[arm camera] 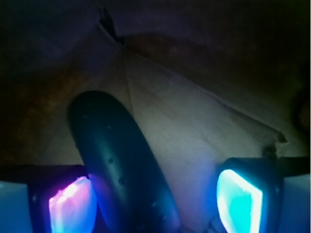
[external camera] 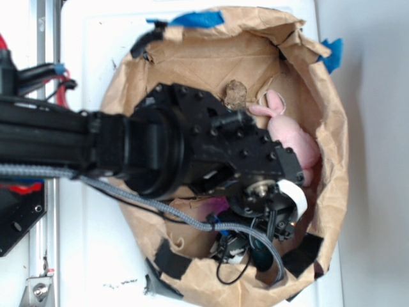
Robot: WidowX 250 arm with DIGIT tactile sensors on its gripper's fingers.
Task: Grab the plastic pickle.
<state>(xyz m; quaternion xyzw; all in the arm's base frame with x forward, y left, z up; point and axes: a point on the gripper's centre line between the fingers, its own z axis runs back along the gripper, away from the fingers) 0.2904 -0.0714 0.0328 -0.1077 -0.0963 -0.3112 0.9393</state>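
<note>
Looks like a robot lab: black robot arm [external camera: 96,150] on metal rail [external camera: 43,153], white desk [external camera: 96,256], taped brown paper bag [external camera: 332,147] w/ toys as test bin.

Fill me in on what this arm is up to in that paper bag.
The robot arm is reaching down into an open brown paper bag to grab the plastic pickle. In the wrist view the gripper is open, and the dark pickle lies on the bag's floor between its fingers, close to the pink-lit finger. Nothing is clamped yet. A pink plush toy sits beside the arm.
</note>
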